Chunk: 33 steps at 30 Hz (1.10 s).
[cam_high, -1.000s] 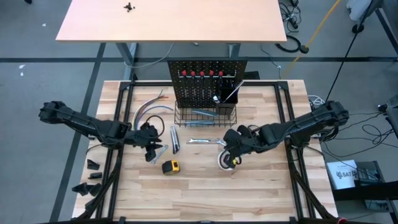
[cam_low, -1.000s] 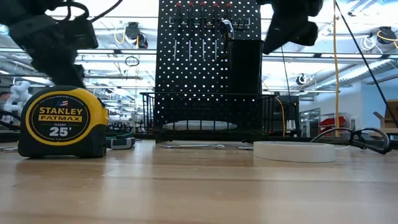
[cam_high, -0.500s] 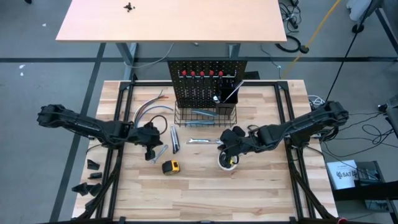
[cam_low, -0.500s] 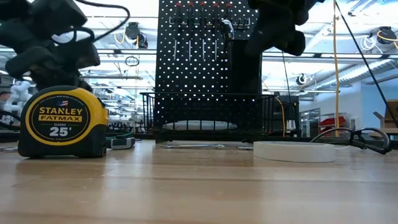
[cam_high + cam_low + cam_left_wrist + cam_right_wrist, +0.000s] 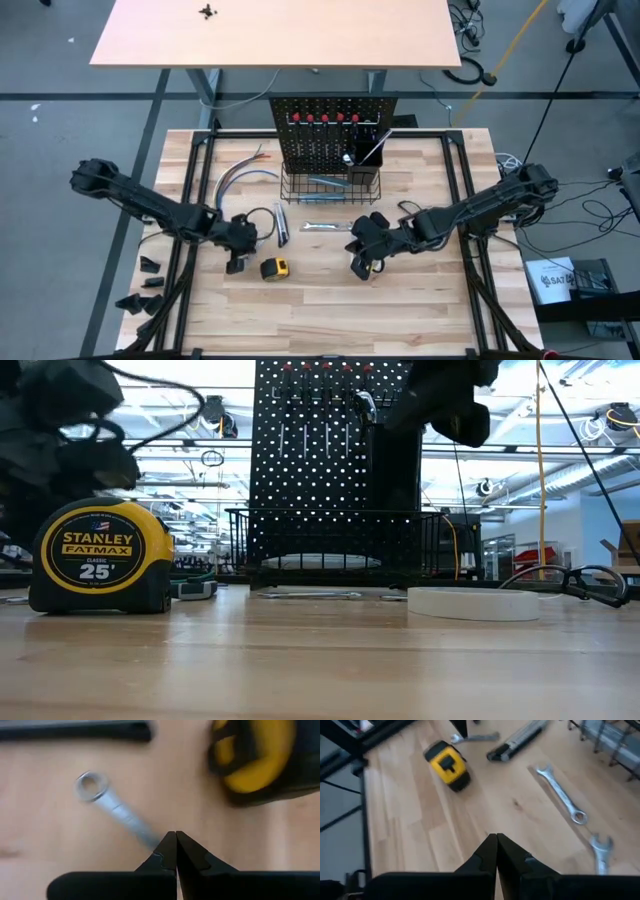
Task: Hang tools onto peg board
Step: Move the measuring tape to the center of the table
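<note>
On the table's (image 5: 320,310) left half, the left arm reaches low and rightward, its tool (image 5: 176,851) clenched on nothing, tips just over the end of a silver wrench (image 5: 112,807), with the yellow tape measure (image 5: 274,268) just beside it. Right of centre, the right arm stretches leftward, its tool (image 5: 496,851) also clenched and holding nothing, raised above the white tape roll (image 5: 473,603). At the far middle stands the peg board (image 5: 332,132), screwdrivers (image 5: 324,119) hanging on it.

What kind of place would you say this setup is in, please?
Probably a robotics lab or workshop: a wooden workbench with tools laid out before a black peg board, another table behind it, and open ceiling lights and ducting across the room beyond.
</note>
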Each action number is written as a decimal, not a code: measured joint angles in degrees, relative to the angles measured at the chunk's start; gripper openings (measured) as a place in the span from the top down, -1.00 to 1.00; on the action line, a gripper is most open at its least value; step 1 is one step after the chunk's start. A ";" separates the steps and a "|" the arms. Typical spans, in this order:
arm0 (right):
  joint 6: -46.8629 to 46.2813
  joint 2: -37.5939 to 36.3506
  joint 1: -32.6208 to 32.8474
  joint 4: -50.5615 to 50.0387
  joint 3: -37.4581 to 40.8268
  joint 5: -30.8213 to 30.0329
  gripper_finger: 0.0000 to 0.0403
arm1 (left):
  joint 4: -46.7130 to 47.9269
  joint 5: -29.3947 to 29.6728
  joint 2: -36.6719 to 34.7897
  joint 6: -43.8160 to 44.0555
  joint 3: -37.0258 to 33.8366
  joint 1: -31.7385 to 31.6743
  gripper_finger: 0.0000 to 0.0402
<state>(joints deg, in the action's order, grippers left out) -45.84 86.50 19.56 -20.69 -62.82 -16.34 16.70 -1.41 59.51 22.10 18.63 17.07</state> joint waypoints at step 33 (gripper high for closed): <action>-7.30 1.64 9.16 3.04 -0.01 -6.27 1.00 | -22.11 3.65 23.07 0.26 8.54 7.33 1.00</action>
<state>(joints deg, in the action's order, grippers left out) -53.15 88.14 28.72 -17.65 -62.83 -22.62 -5.41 2.24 82.58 22.36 27.17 24.41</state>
